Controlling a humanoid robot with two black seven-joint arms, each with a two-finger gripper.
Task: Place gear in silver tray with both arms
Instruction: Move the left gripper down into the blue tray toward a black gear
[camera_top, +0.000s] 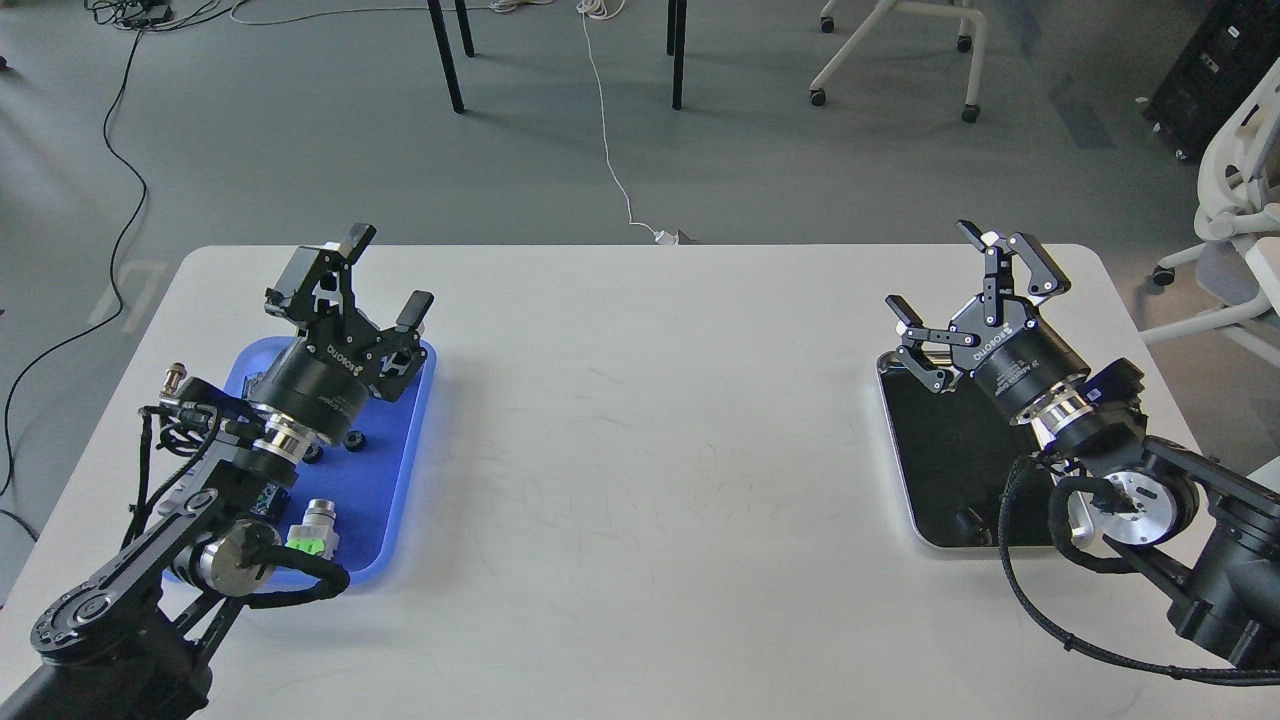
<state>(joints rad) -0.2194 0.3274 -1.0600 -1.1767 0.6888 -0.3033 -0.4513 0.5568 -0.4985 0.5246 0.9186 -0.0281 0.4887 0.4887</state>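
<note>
Silver tray (905, 470): lay at the right of the white bench (640, 420), dark bottom bare where visible; its near right part was hidden by the right arm.
Blue tray (390, 480): lay at the left, well apart from the silver one, holding small dark parts (354, 440) and a silver-and-green part (318, 528); which was the gear, I could not tell.
Left pincer (385, 270): released, fingers spread, raised over the blue tray, holding nothing.
Right pincer (935, 270): released, empty, above the silver tray's far edge.
Risk: the left arm hid much of the blue tray, so a descent might have caught the wrong part or nudged small ones aside.
Risk: the wide bare gap probably called for a hand-over; misaligned pincers could have dropped the gear on the bench.
Around: chair legs (450, 55), white cable (610, 150) and office chairs (900, 50) on the floor beyond, none in the way.
</note>
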